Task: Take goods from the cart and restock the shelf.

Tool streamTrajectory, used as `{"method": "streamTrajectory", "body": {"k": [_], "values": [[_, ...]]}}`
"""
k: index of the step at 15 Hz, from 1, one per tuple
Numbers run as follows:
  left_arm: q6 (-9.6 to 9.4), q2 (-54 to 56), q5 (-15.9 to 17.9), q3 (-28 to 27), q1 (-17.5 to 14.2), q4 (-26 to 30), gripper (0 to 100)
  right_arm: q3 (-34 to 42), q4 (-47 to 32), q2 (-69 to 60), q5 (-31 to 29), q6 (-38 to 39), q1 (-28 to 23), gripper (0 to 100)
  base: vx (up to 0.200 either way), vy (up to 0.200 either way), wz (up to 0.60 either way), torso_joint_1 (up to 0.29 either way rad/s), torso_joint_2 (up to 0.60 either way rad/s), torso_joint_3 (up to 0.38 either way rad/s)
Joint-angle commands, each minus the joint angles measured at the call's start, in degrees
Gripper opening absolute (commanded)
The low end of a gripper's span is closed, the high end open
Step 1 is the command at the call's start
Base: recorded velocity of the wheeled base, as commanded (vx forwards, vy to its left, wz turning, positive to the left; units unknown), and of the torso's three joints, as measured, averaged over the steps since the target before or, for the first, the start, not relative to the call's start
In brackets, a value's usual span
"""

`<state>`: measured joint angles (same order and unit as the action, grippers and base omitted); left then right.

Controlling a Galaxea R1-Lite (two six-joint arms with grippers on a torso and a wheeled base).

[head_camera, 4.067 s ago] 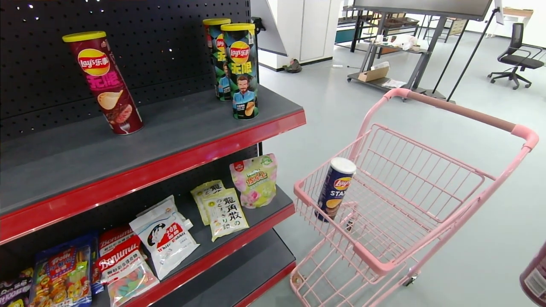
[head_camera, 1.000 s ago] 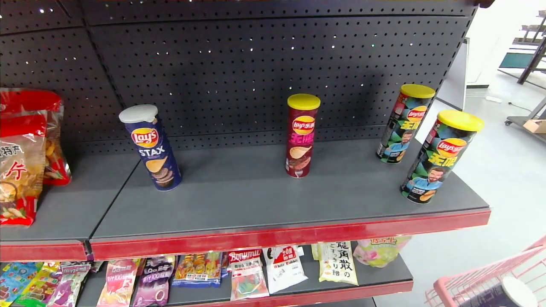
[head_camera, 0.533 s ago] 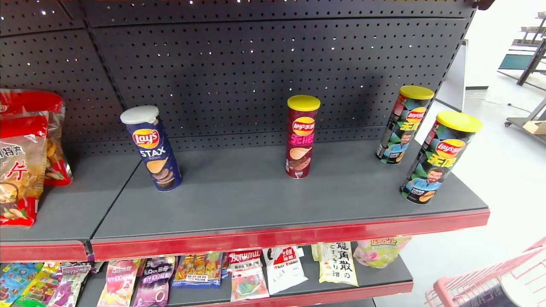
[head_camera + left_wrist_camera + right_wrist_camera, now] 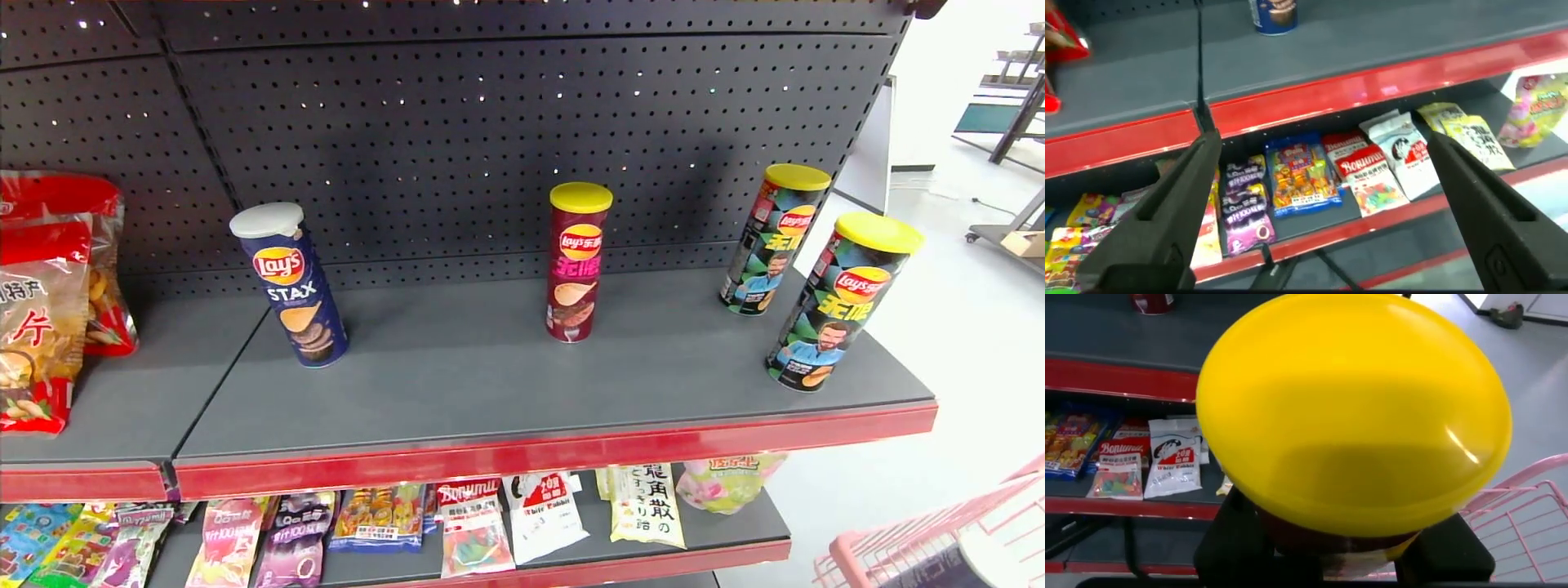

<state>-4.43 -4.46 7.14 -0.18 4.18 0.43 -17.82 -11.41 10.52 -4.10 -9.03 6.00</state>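
Right gripper [image 4: 1343,551] clamped on yellow-lidded can [image 4: 1354,408] before the shelf [image 4: 457,384], left gripper [image 4: 1320,143] splayed wide facing the shelf, 4 cans [image 4: 575,261] upright on it

A shop setting is shown, apparently staged inside a larger workroom. A retail shelf [image 4: 531,453] with red front edges is backed by a dark pegboard panel [image 4: 490,122]. Chip cans [image 4: 578,261] are stood upright and well apart along the upper board, and red snack bags [image 4: 49,294] are stacked at its left end. On the lower board, packets of sweets [image 4: 473,523] are laid in a row along the front edge. A pink wire cart [image 4: 845,551] is seen near the shelf's right front corner. Past the right end of the shelf, a bare grey floor [image 4: 963,343], a dark metal frame [image 4: 1015,124] and a cardboard box [image 4: 1027,241] are seen, as in a lab or office.
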Motion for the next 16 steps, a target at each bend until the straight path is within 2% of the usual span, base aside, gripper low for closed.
{"method": "streamTrajectory", "body": {"k": [1, 2, 3, 4, 5, 6, 8, 9, 10, 12, 13, 14, 16], "values": [[1.52, -3.0, 1.3, -4.1, 2.4, -1.0, 100, -1.3, 0.1, 3.8, -0.5, 0.0, -0.1, 0, 0.000, 0.000, 0.00, 0.000, 0.00, 0.000], [5.57, -16.8, 1.0, -16.8, 2.8, -1.3, 100, -1.5, 0.2, 4.8, -0.5, -0.1, -0.2, 0, 0.000, 0.000, 0.00, 0.000, 0.00, 0.000], [8.73, -26.8, 1.2, -25.1, 2.8, -1.4, 100, -1.6, 0.2, 6.0, -0.5, -0.1, -0.2, 0, 0.000, 0.000, 0.00, 0.000, 0.00, 0.000], [8.29, -34.5, 1.8, -28.2, 3.2, -1.7, 100, -1.3, 0.2, 6.3, -0.4, -0.1, -0.3, 0, 0.000, 0.000, 0.00, 0.000, 0.00, 0.000], [4.43, -41.0, 3.1, -28.1, 4.6, -3.2, 100, -1.1, 0.2, 6.4, -0.3, -0.1, -0.3, 0, 0.000, 0.000, 0.00, 0.000, 0.00, 0.000], [1.96, -48.4, 6.7, -28.1, 6.7, -7.2, 100, -0.8, 0.1, 5.9, -0.1, 0.0, -0.3, 0, 0.000, 0.000, 0.00, 0.000, 0.00, 0.000], [0.82, -63.1, 15.8, -30.8, 7.1, -21.6, 100, -0.5, 0.2, 5.7, 0.0, 0.0, 0.0, 0, 0.000, 0.000, 0.00, 0.000, 0.00, 0.000], [-0.23, -72.7, 22.5, -33.5, 7.1, -29.5, 100, -0.6, 0.2, 6.0, 0.1, 0.2, 0.0, 0, 0.000, 0.000, 0.00, 0.000, 0.00, 0.000], [-1.11, -80.7, 27.4, -37.3, 7.5, -35.1, 100, -0.6, 0.2, 6.6, 0.1, 1.0, 0.0, 0, 0.000, 0.000, 0.00, 0.000, 0.00, 0.000], [-0.85, -88.4, 30.9, -44.8, 11.1, -37.2, 100, -0.6, 0.2, 7.5, 0.1, 2.1, 0.0, 0, 0.000, 0.000, 0.00, 0.000, 0.00, 0.000], [-0.76, -93.5, 32.0, -51.8, 14.2, -36.1, 100, -0.7, 0.3, 8.2, 0.1, 2.3, 0.1, 0, 0.000, 0.000, 0.00, 0.000, 0.00, 0.000], [-0.76, -93.5, 32.0, -51.8, 14.2, -36.1, 100, -0.7, 0.3, 8.2, 0.1, 2.3, 0.0, 0, 0.000, 0.000, 0.00, 0.000, 0.00, 0.000], [-0.76, -101.4, 32.4, -60.5, 18.4, -35.8, 100, -0.9, 0.3, 8.8, 0.0, 2.3, 0.0, 0, 0.000, 0.000, 0.00, 0.000, 0.00, 0.000]]}}
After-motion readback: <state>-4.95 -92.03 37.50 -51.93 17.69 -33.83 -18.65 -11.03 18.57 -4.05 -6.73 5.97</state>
